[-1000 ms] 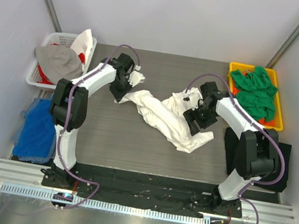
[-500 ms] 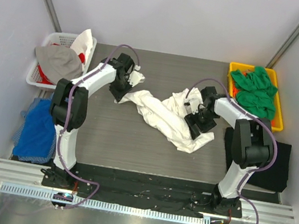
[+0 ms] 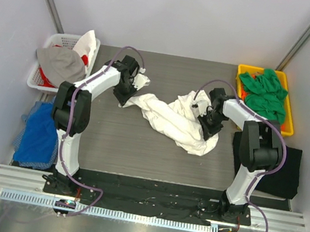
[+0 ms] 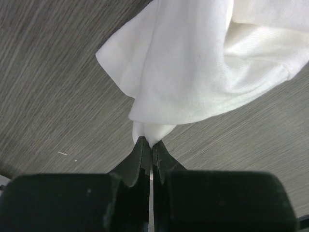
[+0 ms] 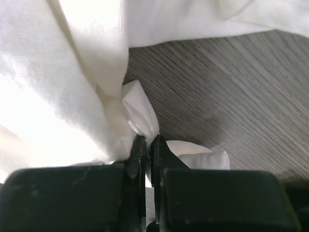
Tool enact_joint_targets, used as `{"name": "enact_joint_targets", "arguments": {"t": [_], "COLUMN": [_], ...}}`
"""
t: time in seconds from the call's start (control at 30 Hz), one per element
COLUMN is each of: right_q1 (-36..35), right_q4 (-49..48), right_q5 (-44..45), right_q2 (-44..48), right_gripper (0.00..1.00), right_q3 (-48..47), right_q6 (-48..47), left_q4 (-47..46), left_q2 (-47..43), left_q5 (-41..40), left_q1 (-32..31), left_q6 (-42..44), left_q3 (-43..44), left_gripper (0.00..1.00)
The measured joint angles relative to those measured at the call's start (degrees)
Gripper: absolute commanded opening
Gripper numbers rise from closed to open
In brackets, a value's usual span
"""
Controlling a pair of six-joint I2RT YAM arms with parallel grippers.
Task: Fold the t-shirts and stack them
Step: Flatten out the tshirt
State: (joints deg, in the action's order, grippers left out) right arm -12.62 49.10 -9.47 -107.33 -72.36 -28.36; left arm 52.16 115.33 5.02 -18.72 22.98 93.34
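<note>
A crumpled white t-shirt (image 3: 169, 118) lies stretched across the middle of the dark table (image 3: 131, 148). My left gripper (image 3: 124, 94) is shut on its left end; in the left wrist view the cloth (image 4: 193, 72) is pinched at the fingertips (image 4: 141, 147). My right gripper (image 3: 209, 124) is shut on a fold at the shirt's right side, where white cloth (image 5: 140, 116) is caught between the black fingers (image 5: 137, 150). Bright green t-shirts (image 3: 264, 93) lie heaped in the yellow tray (image 3: 243, 68) at the back right. A black t-shirt (image 3: 281, 168) lies flat at the table's right edge.
A white basket (image 3: 53, 38) with grey, white and red cloth stands at the back left. Blue cloth (image 3: 40, 135) lies off the table's left edge. Grey walls enclose the table on three sides.
The right gripper moved a little right and down onto the shirt and shut on a fold of it. The shirt's right side bunched up slightly. The left arm stayed put.
</note>
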Motion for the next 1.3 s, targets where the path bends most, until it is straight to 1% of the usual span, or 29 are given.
{"name": "enact_joint_targets", "arguments": {"t": [0.1, 0.23, 0.33, 0.53, 0.67, 0.77, 0.87, 0.9, 1.0, 1.1, 1.3], "right_q1": [0.00, 0.00, 0.00, 0.00, 0.00, 0.02, 0.00, 0.00, 0.00, 0.00, 0.02], "right_q4": [0.26, 1.75, 3.19, 4.44, 5.95, 6.54, 7.76, 8.35, 10.47, 12.13, 13.25], "right_q5": [1.38, 5.53, 9.84, 15.47, 17.16, 17.31, 17.09, 17.00, 16.55, 16.09, 15.21], "right_q2": [0.94, 4.46, 7.45, 11.96, 14.56, 16.83, 19.82, 20.70, 21.97, 22.45, 23.76], "right_gripper": [0.01, 0.01, 0.01, 0.01, 0.01, 0.02, 0.11, 0.22, 0.36, 0.53, 0.54], "right_q3": [0.00, -1.57, -5.53, -12.83, -12.98, -10.60, -6.21, -4.79, -2.21, -0.39, 0.04], "right_q6": [0.09, 0.35, 0.59, 1.25, 1.55, 1.55, 1.44, 1.29, 1.09, 0.76, 1.07], "left_q4": [-0.55, -1.73, -2.54, -3.65, -3.48, -3.23, -2.75, -2.40, -1.92, -1.31, -0.87], "left_q2": [-0.02, -0.02, -0.13, -1.60, -2.54, -3.48, -4.24, -4.31, -4.33, -4.33, -4.33], "left_q5": [-0.63, -3.63, -5.64, -8.87, -10.10, -10.27, -10.27, -10.25, -10.05, -9.88, -9.66], "left_q1": [0.00, 0.04, 0.37, 2.38, 2.99, 2.99, 2.99, 2.99, 2.99, 2.99, 2.99], "left_q6": [-0.24, -0.83, -1.64, -2.38, -2.80, -2.89, -2.89, -2.89, -2.93, -3.06, -3.08], "left_q3": [-1.07, -2.93, -3.06, -3.04, -3.04, -3.04, -2.95, -2.75, -2.16, -1.73, -1.66], "left_gripper": [0.00, 0.00, 0.00, 0.00, 0.00, 0.00, 0.00, 0.00, 0.00, 0.00, 0.00]}}
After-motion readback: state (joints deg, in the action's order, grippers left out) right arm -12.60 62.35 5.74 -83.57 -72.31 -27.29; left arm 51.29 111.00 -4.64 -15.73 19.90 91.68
